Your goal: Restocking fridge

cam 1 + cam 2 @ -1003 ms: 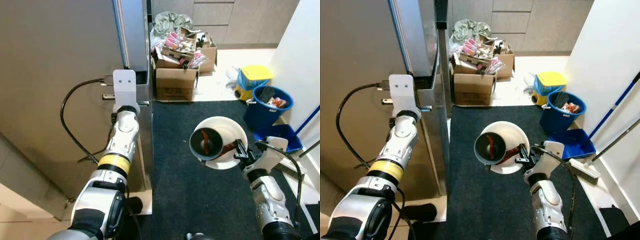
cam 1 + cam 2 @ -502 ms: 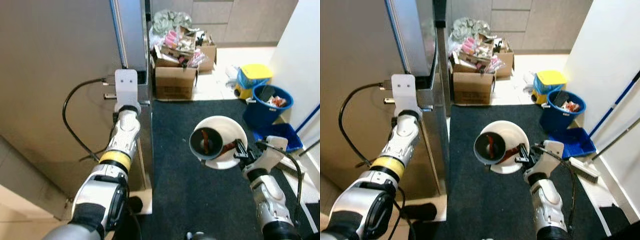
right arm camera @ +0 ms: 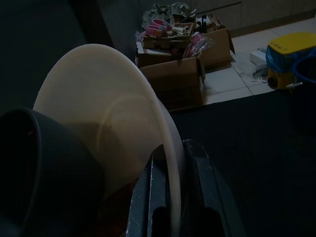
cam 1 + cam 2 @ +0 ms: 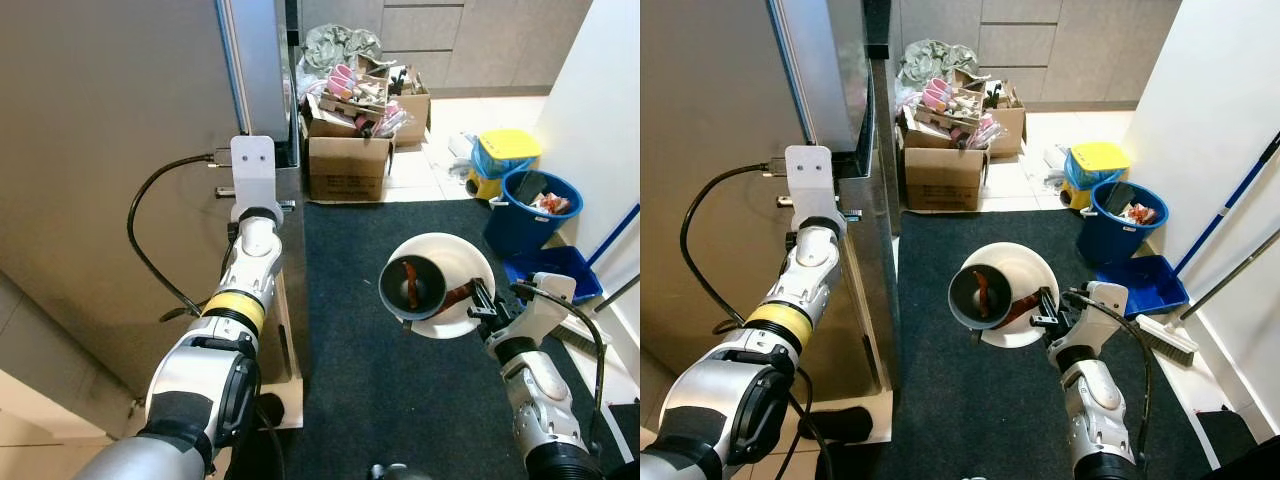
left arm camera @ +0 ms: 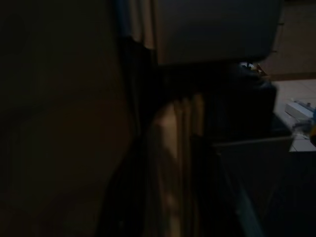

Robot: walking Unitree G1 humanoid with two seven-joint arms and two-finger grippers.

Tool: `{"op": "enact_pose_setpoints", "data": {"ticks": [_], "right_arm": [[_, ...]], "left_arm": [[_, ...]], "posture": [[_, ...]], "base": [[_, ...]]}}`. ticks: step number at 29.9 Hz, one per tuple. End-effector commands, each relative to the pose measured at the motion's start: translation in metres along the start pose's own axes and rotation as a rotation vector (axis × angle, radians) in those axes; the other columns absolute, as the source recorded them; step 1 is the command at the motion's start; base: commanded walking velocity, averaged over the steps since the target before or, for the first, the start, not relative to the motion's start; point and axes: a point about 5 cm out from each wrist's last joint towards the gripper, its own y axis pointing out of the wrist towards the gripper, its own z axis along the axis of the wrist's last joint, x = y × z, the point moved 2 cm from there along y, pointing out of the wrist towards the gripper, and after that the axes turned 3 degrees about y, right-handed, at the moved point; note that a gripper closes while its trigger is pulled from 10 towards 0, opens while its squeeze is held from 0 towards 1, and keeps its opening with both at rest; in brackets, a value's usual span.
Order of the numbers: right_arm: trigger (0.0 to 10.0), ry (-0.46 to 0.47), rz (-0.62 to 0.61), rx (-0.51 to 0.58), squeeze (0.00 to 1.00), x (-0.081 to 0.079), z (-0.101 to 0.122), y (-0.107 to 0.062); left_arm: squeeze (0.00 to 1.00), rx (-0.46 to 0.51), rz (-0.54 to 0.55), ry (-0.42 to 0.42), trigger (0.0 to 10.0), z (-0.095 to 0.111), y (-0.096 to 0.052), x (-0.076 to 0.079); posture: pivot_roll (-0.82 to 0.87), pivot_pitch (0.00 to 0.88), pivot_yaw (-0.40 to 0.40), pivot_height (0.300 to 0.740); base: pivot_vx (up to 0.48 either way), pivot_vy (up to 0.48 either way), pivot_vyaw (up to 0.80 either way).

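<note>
Dark carpet (image 4: 370,330) runs alongside the fridge door (image 4: 110,150), with cardboard boxes (image 4: 350,165) and a blue bucket (image 4: 530,210) beyond. Right gripper (image 3: 173,163) is clamped on the rim of a white plate (image 4: 455,265) carrying a dark bowl (image 4: 410,287), held above the carpet. Left gripper (image 4: 250,195) is raised at the fridge door edge; jaw state cannot be determined.

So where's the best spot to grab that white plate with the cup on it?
Probably the rim of the white plate, on the right side, where the right gripper pinches it now. The edge is thin and sticks out bare, while the dark cup crowds the far-left part.
</note>
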Motion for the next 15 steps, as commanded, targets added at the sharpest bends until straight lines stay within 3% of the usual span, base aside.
{"op": "enact_pose_setpoints", "data": {"ticks": [1,4,7,8,10,12,13,14,15], "right_arm": [[10.0,-0.004,0.006,0.019,0.0,0.0,0.007,0.0],[10.0,-0.004,0.006,0.02,0.0,0.0,0.007,0.0],[10.0,-0.004,0.006,0.018,0.0,0.0,0.007,0.0],[10.0,-0.004,0.006,0.018,0.0,0.0,0.007,0.0],[10.0,-0.004,0.008,0.018,0.0,-0.001,0.007,0.001],[10.0,-0.004,0.009,0.017,0.0,-0.001,0.007,0.001],[10.0,-0.004,0.011,0.018,0.0,-0.001,0.007,0.001],[10.0,-0.004,0.012,0.018,0.0,-0.001,0.007,0.001],[10.0,-0.004,0.012,0.018,0.0,-0.001,0.007,0.001]], "left_arm": [[1.0,0.009,-0.04,-0.01,10.0,0.004,0.0,0.012],[1.0,0.015,-0.074,-0.022,10.0,0.006,-0.001,0.018],[1.0,0.048,-0.156,-0.041,10.0,0.014,-0.005,0.038],[1.0,0.048,-0.156,-0.041,10.0,0.014,-0.005,0.038],[1.0,0.073,-0.221,-0.063,10.0,0.023,-0.009,0.058],[1.0,0.075,-0.237,-0.068,10.0,0.025,-0.01,0.064],[0.68,0.082,-0.273,-0.074,10.0,0.028,-0.013,0.074],[0.09,0.087,-0.306,-0.077,10.0,0.032,-0.015,0.082],[0.09,0.087,-0.306,-0.077,10.0,0.032,-0.015,0.082]], "posture": [[-0.1,0.061,-0.032,0.74],[-0.1,0.061,-0.032,0.74],[-0.09,0.06,-0.034,0.74],[-0.09,0.06,-0.034,0.74],[-0.09,0.06,-0.035,0.74],[-0.09,0.06,-0.035,0.74],[-0.09,0.06,-0.035,0.74],[-0.09,0.059,-0.035,0.74],[-0.09,0.059,-0.035,0.74]], "base": [[0.0,0.0,0.0],[0.0,0.0,0.0],[0.0,0.0,0.0],[0.0,0.0,0.0],[0.0,0.0,0.0],[0.0,0.0,0.0],[0.0,0.0,0.0],[0.0,0.0,0.0],[0.0,0.0,0.0]]}}
